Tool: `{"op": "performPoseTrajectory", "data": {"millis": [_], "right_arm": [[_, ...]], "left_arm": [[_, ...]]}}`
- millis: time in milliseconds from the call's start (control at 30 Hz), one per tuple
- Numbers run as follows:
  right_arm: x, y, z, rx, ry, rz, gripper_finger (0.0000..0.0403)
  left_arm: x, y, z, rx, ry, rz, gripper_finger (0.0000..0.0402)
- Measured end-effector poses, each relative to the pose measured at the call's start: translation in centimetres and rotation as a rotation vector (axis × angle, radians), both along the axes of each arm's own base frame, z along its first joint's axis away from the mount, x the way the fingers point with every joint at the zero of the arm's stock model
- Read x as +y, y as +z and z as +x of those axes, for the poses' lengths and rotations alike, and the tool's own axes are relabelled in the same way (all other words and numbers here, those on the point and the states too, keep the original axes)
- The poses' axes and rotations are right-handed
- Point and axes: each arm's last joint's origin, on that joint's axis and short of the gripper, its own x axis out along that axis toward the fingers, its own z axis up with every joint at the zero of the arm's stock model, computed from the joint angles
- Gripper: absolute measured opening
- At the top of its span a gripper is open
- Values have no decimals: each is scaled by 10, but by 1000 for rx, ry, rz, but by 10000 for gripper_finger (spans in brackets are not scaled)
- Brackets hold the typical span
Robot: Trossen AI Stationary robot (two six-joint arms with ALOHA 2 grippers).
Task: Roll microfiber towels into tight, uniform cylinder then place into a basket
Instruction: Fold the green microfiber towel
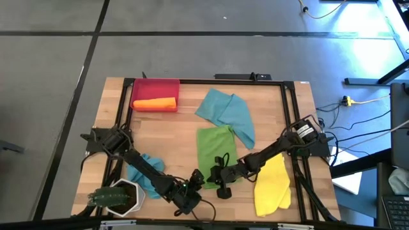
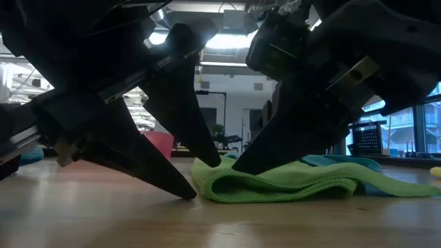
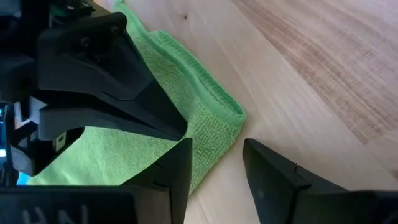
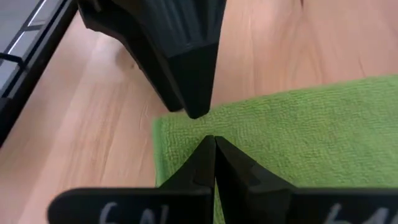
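High view: wood table [image 1: 172,137], grey floor around. Red basket [image 1: 155,87] w/ orange towel [image 1: 154,104] rolled inside. Left gripper [image 1: 195,181] partly apart, empty; right gripper [image 1: 222,174] pinched on green towel [image 1: 216,148].

Green towel [image 1: 216,148] lies centre table, near edge folded over; teal pair [image 1: 228,112] at one o'clock, yellow [image 1: 273,185] at four, orange roll [image 1: 154,104] inside the red basket [image 1: 155,85] at eleven.

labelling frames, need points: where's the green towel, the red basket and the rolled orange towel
green towel [image 1: 216,145]: high view, on its flat middle.
red basket [image 1: 167,84]: high view, on its far right corner wall.
orange towel [image 1: 155,104]: high view, on the middle of the roll lying in the basket.
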Motion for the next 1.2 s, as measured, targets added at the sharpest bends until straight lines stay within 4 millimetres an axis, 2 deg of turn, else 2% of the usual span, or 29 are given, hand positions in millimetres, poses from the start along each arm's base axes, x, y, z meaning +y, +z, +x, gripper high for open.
{"op": "performPoseTrajectory", "data": {"millis": [400,700,867,1133,1200], "right_arm": [[-1,-1,0,16,-20,13,12],[-2,-2,0,22,-22,12,12],[-2,-2,0,26,-24,13,12],[-2,-2,0,26,-22,10,12],[-2,-2,0,24,-19,7,12]], "left_arm": [[-6,-6,5,-18,-90,33,137],[-3,-9,5,23,-126,90,127],[4,-9,8,44,-133,108,98],[11,-11,12,69,-134,85,14],[11,-11,12,67,-131,87,5]]}}
